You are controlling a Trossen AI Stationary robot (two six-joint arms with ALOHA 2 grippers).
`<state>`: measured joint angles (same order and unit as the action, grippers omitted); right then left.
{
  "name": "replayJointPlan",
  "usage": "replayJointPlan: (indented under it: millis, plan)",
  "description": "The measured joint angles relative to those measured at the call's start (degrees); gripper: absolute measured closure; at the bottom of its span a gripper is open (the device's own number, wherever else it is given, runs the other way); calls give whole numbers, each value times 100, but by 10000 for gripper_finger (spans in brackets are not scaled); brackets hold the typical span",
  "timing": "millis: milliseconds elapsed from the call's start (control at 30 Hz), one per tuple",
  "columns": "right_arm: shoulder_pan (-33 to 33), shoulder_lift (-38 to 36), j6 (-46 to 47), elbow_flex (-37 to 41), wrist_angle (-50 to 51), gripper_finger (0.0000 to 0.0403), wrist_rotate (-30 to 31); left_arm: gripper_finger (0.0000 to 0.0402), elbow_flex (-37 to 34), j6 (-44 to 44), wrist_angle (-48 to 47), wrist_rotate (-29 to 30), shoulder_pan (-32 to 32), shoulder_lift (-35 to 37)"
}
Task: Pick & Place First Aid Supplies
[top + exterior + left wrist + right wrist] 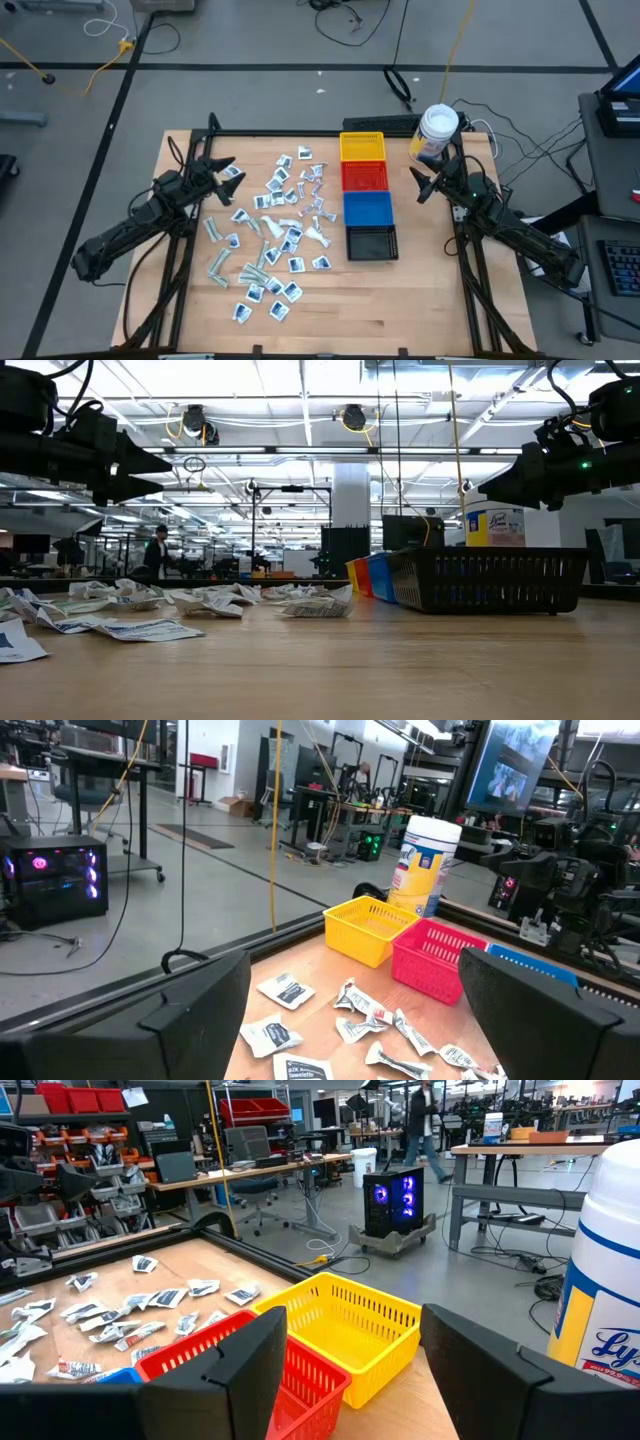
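Note:
Several small flat first aid supplies (270, 235), white squares with blue marks, pale green wrappers and crumpled sachets, lie scattered on the wooden table left of the bins; they also show in the low view (200, 602) and the left wrist view (340, 1020). My left gripper (228, 172) hovers open at the table's far left, level, above the packets' far edge. My right gripper (420, 185) hovers open at the far right, beside the red bin (365, 177). Neither has anything between its fingers.
A row of bins runs from far to near in the table's middle: yellow (362, 147), red, blue (368, 210), black (371, 243). A big white jar with a yellow label (437, 130) stands at the far right. Bare wood lies at the near edge (400, 310).

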<state>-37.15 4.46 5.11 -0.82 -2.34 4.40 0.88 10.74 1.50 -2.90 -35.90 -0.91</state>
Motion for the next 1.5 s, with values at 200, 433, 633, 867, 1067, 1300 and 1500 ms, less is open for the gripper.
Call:
replayJointPlan:
  millis: [200, 433, 633, 867, 1067, 1300, 1500]
  plan:
    - [-1, 0, 1, -1, 0, 175, 0, 41, 0, -2, 0, -1, -1, 1]
    - [-1, -1, 1, -2, -1, 174, 0, 41, -1, 0, 0, 0, -1, 1]
    - [1, 1, 1, -2, -1, 174, 0, 41, 0, -2, 0, 0, 0, 0]
    - [-1, -1, 1, -2, -1, 175, 0, 41, -1, 53, 32, 0, -1, 0]
    - [1, -1, -1, -1, 0, 175, 0, 41, 0, 174, 220, 2, 0, 2]
    - [-1, 1, 0, 0, 0, 175, 0, 41, 0, 204, 326, 2, 0, 0]
    - [1, 1, 1, -2, -1, 174, 0, 41, 133, 444, 155, -30, 0, -27]
